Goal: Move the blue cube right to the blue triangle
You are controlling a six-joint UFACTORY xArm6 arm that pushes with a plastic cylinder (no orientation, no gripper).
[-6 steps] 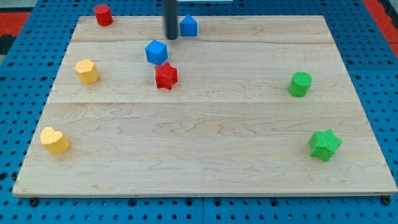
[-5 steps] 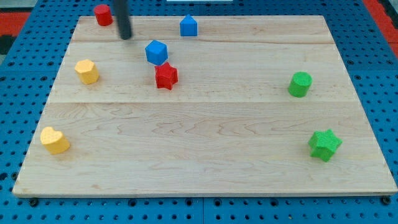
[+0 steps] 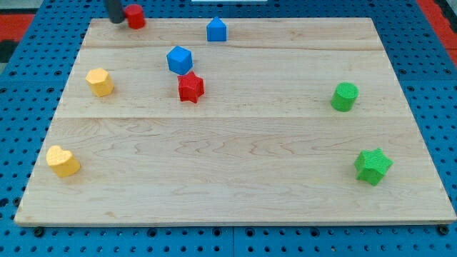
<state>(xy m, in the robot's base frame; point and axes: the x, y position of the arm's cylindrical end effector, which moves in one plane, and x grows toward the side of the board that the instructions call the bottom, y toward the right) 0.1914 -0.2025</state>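
- Blue cube (image 3: 180, 60) sitting well off to the view's right and below my tip (image 3: 114, 20); nothing touching it; red star (image 3: 191, 87) just beside it, toward the view's bottom, maybe brushing a corner, hard to say
- Cube turned a bit on the board, one corner aimed at the view's bottom; no real long axis, being a cube
- Blue triangle (image 3: 216, 30) further right of the tip than the cube, roughly level with it near the board's top edge; cube lies below-left of it, near but apart; target spot just past the triangle's right side looks bare
- Tip parked at the top-left corner of the wooden board (image 3: 235, 143), pressed against or right beside the left side of the red cylinder (image 3: 134, 16); bare rod only, nothing to open or close, not clamped on anything
- Probably a poor spot for the job; guessing the push needs to start from the cube's left or lower-left, swinging it round the triangle
- Yellow blocks (image 3: 100, 81) (image 3: 63, 160) below the tip on the left side; green cylinder (image 3: 345, 96) and green star (image 3: 373, 166) way off right; none in the way
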